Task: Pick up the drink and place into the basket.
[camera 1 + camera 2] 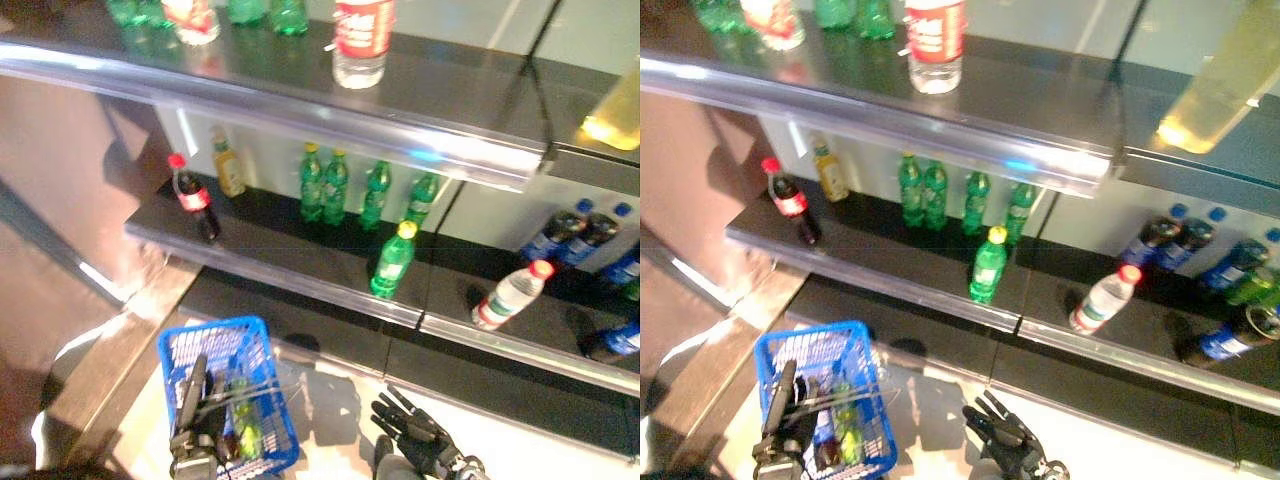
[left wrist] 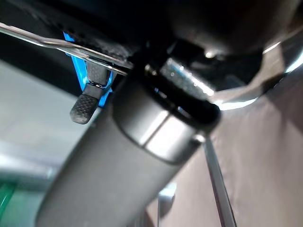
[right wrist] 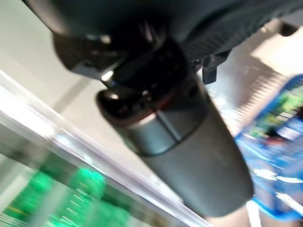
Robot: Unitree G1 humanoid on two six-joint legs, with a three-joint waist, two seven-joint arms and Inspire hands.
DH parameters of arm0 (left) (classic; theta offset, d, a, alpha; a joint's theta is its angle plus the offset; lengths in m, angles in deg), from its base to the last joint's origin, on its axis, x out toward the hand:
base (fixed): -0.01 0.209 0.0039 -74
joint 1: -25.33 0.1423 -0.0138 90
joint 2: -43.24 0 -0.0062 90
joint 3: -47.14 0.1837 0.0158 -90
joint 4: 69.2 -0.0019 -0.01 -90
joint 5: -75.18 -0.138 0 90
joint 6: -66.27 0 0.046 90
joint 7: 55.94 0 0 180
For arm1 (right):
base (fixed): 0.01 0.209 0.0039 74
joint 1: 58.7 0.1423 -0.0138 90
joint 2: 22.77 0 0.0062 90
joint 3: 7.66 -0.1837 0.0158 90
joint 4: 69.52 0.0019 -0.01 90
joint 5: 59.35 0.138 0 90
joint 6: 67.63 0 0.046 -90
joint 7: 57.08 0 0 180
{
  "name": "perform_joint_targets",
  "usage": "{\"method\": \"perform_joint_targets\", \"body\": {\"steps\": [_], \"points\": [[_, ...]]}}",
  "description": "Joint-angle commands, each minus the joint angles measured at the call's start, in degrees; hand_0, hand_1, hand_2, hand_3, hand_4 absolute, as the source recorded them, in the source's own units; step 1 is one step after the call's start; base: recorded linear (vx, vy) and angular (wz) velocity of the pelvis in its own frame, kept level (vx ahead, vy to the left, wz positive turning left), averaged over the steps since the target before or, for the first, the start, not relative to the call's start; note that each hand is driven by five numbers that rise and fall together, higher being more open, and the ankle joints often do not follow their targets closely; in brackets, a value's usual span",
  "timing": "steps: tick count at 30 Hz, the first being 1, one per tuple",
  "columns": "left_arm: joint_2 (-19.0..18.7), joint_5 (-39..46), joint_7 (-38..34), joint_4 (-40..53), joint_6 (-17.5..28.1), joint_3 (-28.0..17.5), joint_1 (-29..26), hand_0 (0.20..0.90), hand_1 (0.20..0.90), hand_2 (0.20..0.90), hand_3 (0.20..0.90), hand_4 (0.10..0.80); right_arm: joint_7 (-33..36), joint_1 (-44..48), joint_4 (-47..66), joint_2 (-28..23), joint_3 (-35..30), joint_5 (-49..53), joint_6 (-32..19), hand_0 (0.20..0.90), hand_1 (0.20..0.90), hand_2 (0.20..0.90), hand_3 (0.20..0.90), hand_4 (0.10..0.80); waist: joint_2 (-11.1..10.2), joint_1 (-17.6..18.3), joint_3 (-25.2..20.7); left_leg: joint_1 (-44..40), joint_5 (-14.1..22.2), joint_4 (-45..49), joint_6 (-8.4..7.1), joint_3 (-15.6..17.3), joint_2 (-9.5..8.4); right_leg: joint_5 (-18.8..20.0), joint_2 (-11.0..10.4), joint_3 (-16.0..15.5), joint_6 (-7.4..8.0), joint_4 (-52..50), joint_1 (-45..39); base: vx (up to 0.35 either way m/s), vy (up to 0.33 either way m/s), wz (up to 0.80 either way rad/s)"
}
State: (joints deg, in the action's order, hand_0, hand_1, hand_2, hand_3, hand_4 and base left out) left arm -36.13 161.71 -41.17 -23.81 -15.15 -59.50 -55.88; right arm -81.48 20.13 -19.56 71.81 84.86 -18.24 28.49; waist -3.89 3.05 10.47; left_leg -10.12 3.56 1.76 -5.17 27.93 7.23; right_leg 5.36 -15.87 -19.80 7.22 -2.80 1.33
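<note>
My left hand (image 1: 193, 408) is low at the left, curled round the wire handle (image 2: 57, 44) of a blue basket (image 1: 172, 352) that hangs over the floor. A green bottle (image 1: 245, 428) lies inside the basket. Low in the middle, my right hand (image 1: 415, 432) has its fingers spread and holds nothing. It is below the front edge of the lower shelf (image 1: 300, 275). On that shelf a green drink with a yellow cap (image 1: 392, 260) stands alone near the front. A cola bottle (image 1: 195, 197) stands at the left end.
Several green bottles (image 1: 335, 185) and a yellow-brown bottle (image 1: 228, 165) line the back of the lower shelf. A clear bottle with a red cap (image 1: 512, 296) stands to the right, with blue bottles (image 1: 570, 232) behind it. The upper shelf (image 1: 300, 100) juts out overhead and carries a red-labelled bottle (image 1: 362, 40).
</note>
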Motion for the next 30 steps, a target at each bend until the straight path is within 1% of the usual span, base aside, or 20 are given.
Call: {"method": "perform_joint_targets", "body": {"steps": [1,3,4,6,7,10,11,12,15,16,18,19,20,21,22,24,26,28,29,30], "points": [[-3.98,4.43,4.41,8.76,6.64,-2.69,-4.05,0.3,0.3,0.3,0.2,0.1,1.32,1.42,2.96,-0.39,-0.47,-4.54,-6.77,0.9,0.9,0.9,0.9,0.8,0.89,-0.85,-1.62,4.01,3.89,6.84,2.58,-2.16,0.08,3.15,-5.51,3.13,6.95,-10.61,3.54,-0.136,-0.209,-0.88],[-3.79,6.69,3.83,6.81,7.86,-2.55,-4.74,0.3,0.3,0.3,0.2,0.1,3.31,2.07,1.87,-0.8,0.62,-5.54,-9.94,0.9,0.9,0.9,0.9,0.8,1.23,-0.55,-1.86,5.54,2.09,6.77,2.23,-4.05,1.5,-2.65,-2.29,5.59,5.02,-12.6,3.41,-0.108,-0.391,-0.44],[-3.37,6.58,3.89,3.85,9.48,-2.7,-5.36,0.3,0.3,0.3,0.2,0.1,4.7,2.85,-0.31,-1.27,1.71,-7.63,-12.77,0.9,0.9,0.9,0.9,0.8,1.09,-0.62,-2.18,6.18,1.06,7.28,1.06,-4.89,2.81,-4.93,-0.32,4.98,3.73,-10.65,1.89,-0.067,-0.558,-0.15],[-3.02,5.6,2.51,0.96,11.01,-3.24,-5.78,0.3,0.3,0.3,0.2,0.1,5.82,3.7,-1.78,-1.84,3.15,-11.16,-14.08,0.9,0.9,0.9,0.9,0.8,1.02,-0.47,-2.42,5.61,0.06,6.72,-0.22,-5.28,4.43,-6.54,1.66,4.72,2.41,-8.89,0.26,-0.018,-0.548,-0.07],[-3.16,6.14,0.11,-0.39,12.05,-3.36,-5.51,0.3,0.3,0.3,0.2,0.1,7.71,4.22,-2.4,-2.94,5.1,-14.72,-14.16,0.9,0.9,0.9,0.9,0.8,0.82,-0.36,-2.47,5.1,-1.23,6.36,-1.51,-5.87,6.4,-8.07,4.26,5.24,0.87,-8.79,-0.17,0.002,-0.566,-0.12],[-3.46,6.54,-0.9,-3.31,11.75,-5.19,-5.02,0.3,0.3,0.3,0.2,0.1,9.66,4.89,-3.43,-4.99,7.5,-19.5,-14.72,0.9,0.9,0.9,0.9,0.8,0.76,-0.52,-2.43,4.51,-5.26,7.12,-4.0,-5.7,10.33,-9.39,6.96,4.32,-1.23,-7.95,-1.39,0.0,-0.408,-0.18],[-3.46,6.55,-0.88,-3.33,11.74,-5.2,-5.03,0.3,0.3,0.3,0.2,0.1,9.67,4.9,-3.43,-4.99,7.51,-19.51,-14.72,0.9,0.9,0.9,0.9,0.8,0.77,-0.51,-2.41,4.5,-5.27,7.12,-4.02,-5.71,10.36,-9.38,6.99,4.31,-1.25,-7.93,-1.42,-0.005,-0.487,-0.19],[-3.64,8.56,-2.36,-5.73,11.68,-6.76,-4.99,0.3,0.3,0.3,0.2,0.1,11.85,5.5,-3.85,-6.09,8.88,-20.56,-12.77,0.9,0.9,0.9,0.9,0.8,0.72,-0.97,-2.14,5.39,-9.18,9.43,-5.22,-6.45,12.75,-10.47,8.92,4.26,-2.72,-7.62,-2.23,-0.001,-0.471,-0.16],[-4.01,9.39,-3.43,-8.37,11.19,-6.98,-5.19,0.3,0.3,0.3,0.2,0.1,13.88,5.83,-4.45,-6.36,10.0,-20.03,-10.54,0.9,0.9,0.9,0.9,0.8,0.01,-1.61,-1.45,8.54,-11.1,15.52,-5.54,-7.51,13.75,-10.87,10.67,3.76,-4.76,-5.89,-4.15,-0.001,-0.433,-0.49],[-3.6,10.2,-2.76,-9.74,11.56,-6.51,-5.01,0.3,0.3,0.3,0.2,0.1,14.42,6.37,-5.06,-6.56,10.46,-20.92,-10.8,0.9,0.9,0.9,0.9,0.8,-0.47,-2.33,-1.2,9.61,-7.81,17.57,-3.73,-10.45,10.24,-10.25,10.44,4.0,-4.71,-4.97,-4.51,0.003,-0.233,-0.26],[-3.11,11.28,-2.17,-10.69,11.93,-6.2,-4.67,0.3,0.3,0.3,0.2,0.1,14.78,6.88,-5.56,-6.73,10.81,-21.1,-10.63,0.9,0.9,0.9,0.9,0.8,-0.54,-2.67,-1.28,9.93,-5.27,17.9,-2.44,-11.98,7.13,-9.82,10.27,4.55,-4.41,-4.28,-4.46,0.022,-0.137,-0.31],[-2.62,12.88,-1.83,-11.45,12.22,-5.58,-3.89,0.3,0.3,0.3,0.2,0.1,15.62,7.53,-6.63,-7.04,10.86,-21.56,-10.13,0.9,0.9,0.9,0.9,0.8,-0.23,-3.34,-1.54,10.35,-2.4,17.98,-1.04,-14.43,1.83,-8.92,10.57,5.58,-4.1,-2.39,-4.67,-0.015,-0.102,-0.55],[-2.37,13.26,-1.55,-11.78,12.32,-5.42,-3.62,0.3,0.3,0.3,0.2,0.1,16.01,7.9,-7.32,-7.16,10.87,-21.98,-10.16,0.9,0.9,0.9,0.9,0.8,-0.23,-3.61,-1.58,11.05,-2.59,17.59,0.08,-14.63,-0.31,-7.61,10.5,5.64,-4.3,-1.3,-4.29,0.035,-0.119,-0.72],[-1.8,13.48,-1.25,-12.29,12.35,-5.56,-2.98,0.3,0.3,0.3,0.2,0.1,16.93,8.73,-8.74,-7.23,10.95,-23.23,-10.6,0.9,0.9,0.9,0.9,0.8,0.55,-4.5,-1.68,11.48,-0.49,16.15,1.11,-17.74,-5.04,-6.83,11.29,6.98,-3.84,0.33,-4.4,0.031,-0.057,-0.62],[-1.58,13.48,-1.14,-12.47,12.35,-5.7,-2.76,0.3,0.3,0.3,0.2,0.1,17.48,9.06,-9.32,-7.15,11.03,-23.47,-10.55,0.9,0.9,0.9,0.9,0.8,0.87,-4.83,-1.69,11.49,0.18,15.42,1.46,-18.72,-6.49,-6.59,11.58,7.53,-3.62,0.77,-4.43,0.128,-0.043,-0.79],[-1.14,14.44,0.06,-13.24,12.69,-5.84,-1.94,0.3,0.3,0.3,0.2,0.1,19.16,10.52,-11.49,-6.45,11.55,-25.04,-11.22,0.9,0.9,0.9,0.9,0.8,2.2,-6.43,-1.77,11.35,1.41,10.0,2.57,-23.56,-11.14,-5.96,13.07,9.43,-2.99,1.93,-4.29,0.112,-0.019,-0.75],[-1.23,14.29,0.64,-14.35,12.73,-5.91,-1.76,0.3,0.3,0.3,0.2,0.1,21.19,11.47,-12.45,-5.67,12.02,-25.73,-11.79,0.9,0.9,0.9,0.9,0.8,2.93,-7.68,-1.84,12.82,0.0,6.69,2.88,-26.57,-13.43,-6.12,14.09,10.46,-2.78,1.75,-3.89,0.11,-0.027,-0.62],[-1.87,13.75,0.26,-15.19,12.48,-6.4,-1.83,0.3,0.3,0.3,0.2,0.1,22.69,12.09,-12.52,-4.87,12.22,-25.24,-11.44,0.9,0.9,0.9,0.9,0.8,2.74,-8.33,-1.74,14.03,0.14,7.87,3.42,-28.28,-13.98,-7.89,14.5,10.92,-3.15,-0.61,-3.47,0.146,-0.023,-0.53],[-2.02,12.71,0.02,-15.67,12.51,-7.21,-1.93,0.3,0.3,0.3,0.2,0.1,23.82,12.35,-12.5,-4.14,12.33,-24.94,-11.34,0.9,0.9,0.9,0.9,0.8,2.97,-8.29,-1.96,13.16,0.29,6.91,4.32,-28.93,-14.08,-8.86,15.46,10.95,-3.12,-5.65,-2.29,0.178,-0.02,-0.55],[-2.33,12.49,-0.47,-15.88,12.9,-7.43,-2.25,0.3,0.3,0.3,0.2,0.1,24.3,12.23,-12.71,-3.42,11.99,-24.74,-11.51,0.9,0.9,0.9,0.9,0.8,3.04,-7.97,-2.26,12.0,0.15,5.57,5.01,-28.26,-13.99,-8.72,15.93,10.15,-2.45,-10.0,-0.82,0.202,-0.038,-0.52]]}}
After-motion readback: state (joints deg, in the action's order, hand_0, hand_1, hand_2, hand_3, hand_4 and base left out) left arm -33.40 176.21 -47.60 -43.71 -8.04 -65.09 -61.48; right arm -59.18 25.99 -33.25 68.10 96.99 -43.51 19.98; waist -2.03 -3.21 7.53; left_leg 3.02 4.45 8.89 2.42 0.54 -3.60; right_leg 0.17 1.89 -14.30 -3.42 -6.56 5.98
